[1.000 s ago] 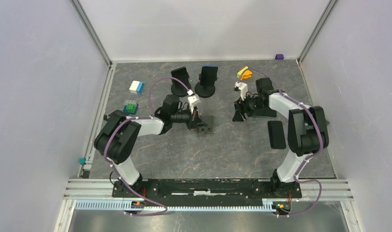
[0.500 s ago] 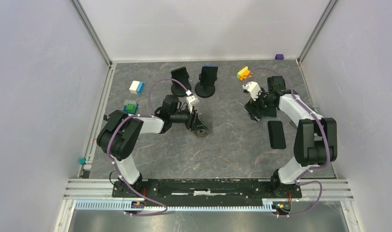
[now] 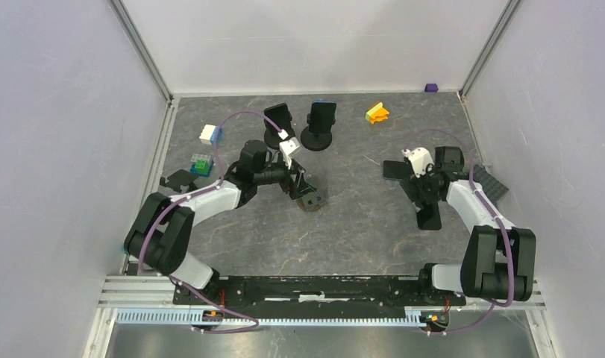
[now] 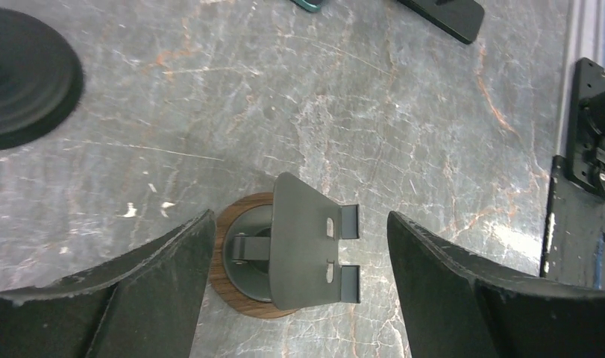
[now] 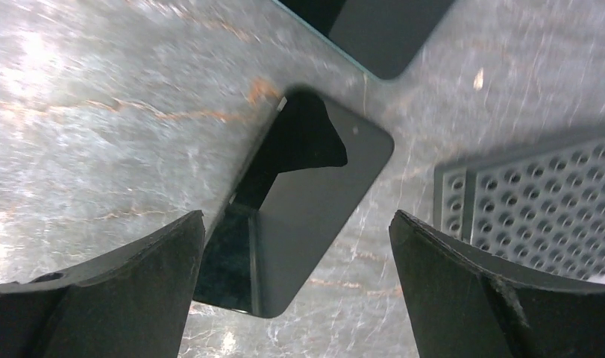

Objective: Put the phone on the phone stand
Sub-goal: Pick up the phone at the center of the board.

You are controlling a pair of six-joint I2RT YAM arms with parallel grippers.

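The phone stand point(image 4: 303, 250), a grey metal plate on a round wooden base, stands on the table between the fingers of my left gripper point(image 4: 299, 224), which is open and not touching it. In the top view the stand point(image 3: 312, 200) sits mid-table just beyond the left gripper point(image 3: 302, 189). A black phone point(image 5: 314, 201) lies flat on the table under my open right gripper point(image 5: 295, 216), whose fingers hold nothing. From above, this phone point(image 3: 432, 216) is at the right, with the right gripper point(image 3: 424, 195) over its far end.
A second, teal-edged phone point(image 3: 393, 170) lies beyond the black one. Two black stands point(image 3: 319, 125) holding phones are at the back. A grey studded plate point(image 3: 494, 183) leans at the right wall. Toy bricks point(image 3: 209, 134) lie at the left and back.
My left gripper has opened and let go of the stand, which now rests on the table. My right arm swung right and toward the near edge, opening wider above the black phone.
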